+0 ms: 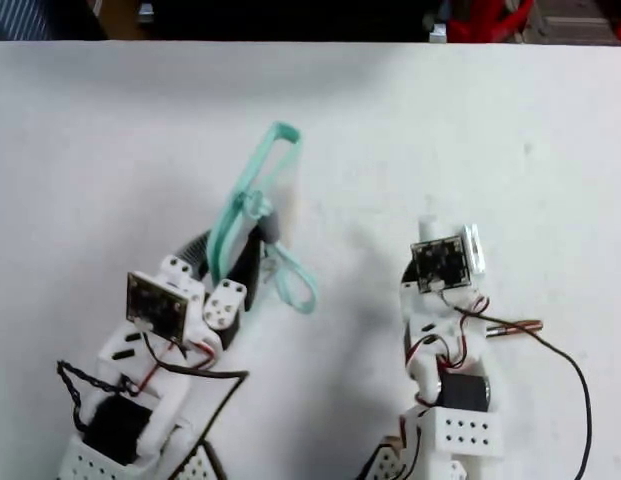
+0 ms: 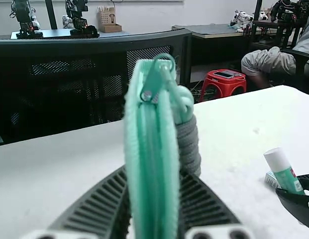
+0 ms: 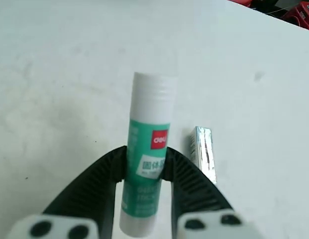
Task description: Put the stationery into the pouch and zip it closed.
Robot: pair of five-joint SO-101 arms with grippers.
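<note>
The white bench (image 1: pixel 110 130) carries both arms side by side. The task's things lie between and ahead of them.

The teal pouch (image 1: pixel 252 200) is the biggest item. It stands on edge, clenched in the left tool (image 1: pixel 240 268), which grips it by its near end. In the left wrist view the pouch (image 2: pixel 150 149) rises straight up between the jaws with its zip pull (image 2: pixel 155 83) at the far top. From above, its rim traces a long narrow loop. My reading is that it is held upright so that the zip edge faces up and things can be dropped in, though I cannot tell whether the zip is open. Its strap (image 1: pixel 295 282) trails on the bench just beside the left tool.

The glue stick (image 3: pixel 148 164) is grasped around its middle by the right tool (image 3: pixel 147 160), with the white cap pointing away beyond the fingertips. That grip probably leaves the free end ready to lead into the pouch. In the high view the right tool (image 1: pixel 430 235) sits well apart from the pouch, off to its right, so the stick is not yet over the mouth.

A small silvery block (image 3: pixel 204 152) lies flat on the bench just beside the glue stick, ungripped. It looks like the next piece of stationery to fetch.
</note>
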